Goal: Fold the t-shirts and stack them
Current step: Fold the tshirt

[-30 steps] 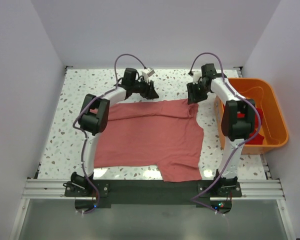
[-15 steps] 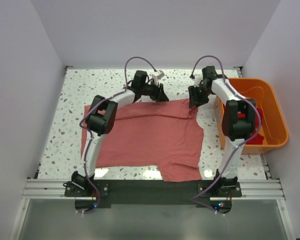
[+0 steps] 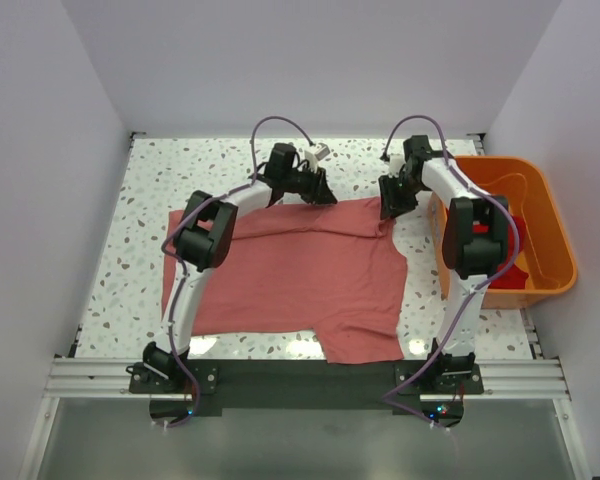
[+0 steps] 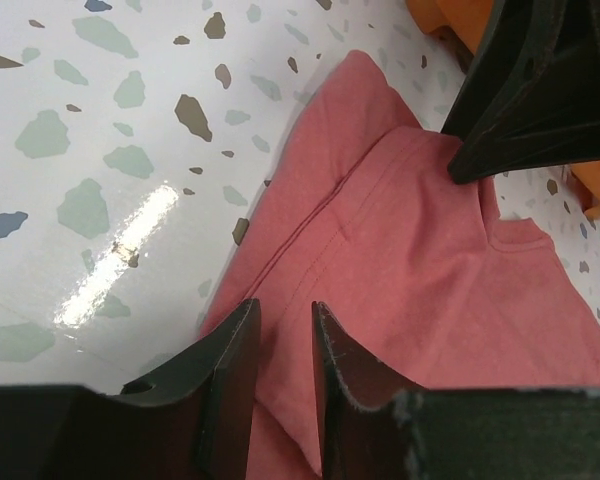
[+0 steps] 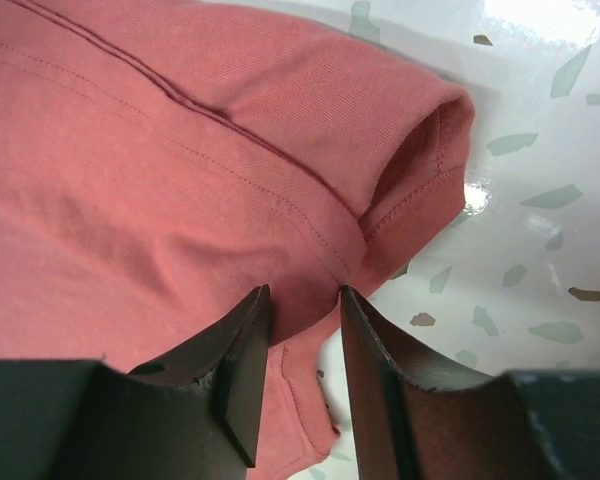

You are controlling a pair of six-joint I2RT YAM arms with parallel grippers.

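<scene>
A salmon-pink t-shirt (image 3: pixel 300 270) lies spread on the speckled table, its far edge under both grippers. My left gripper (image 3: pixel 320 193) is down on that far hem; in the left wrist view the jaws (image 4: pixel 283 310) stand a narrow gap apart with pink cloth (image 4: pixel 410 260) between them. My right gripper (image 3: pixel 388 205) is at the shirt's far right corner; in its wrist view the jaws (image 5: pixel 303 295) straddle the seam beside the sleeve (image 5: pixel 420 150), also a small gap apart. A brighter red t-shirt (image 3: pixel 512 272) lies bunched in the orange tub.
The orange plastic tub (image 3: pixel 550 215) stands at the right edge of the table, close to the right arm. Bare speckled table (image 3: pixel 150 190) shows left of and beyond the shirt. White walls enclose three sides.
The left gripper has travelled right along the shirt's far edge and lowered onto it. Both grippers' jaws have narrowed around the cloth. The shirt itself has barely shifted.
</scene>
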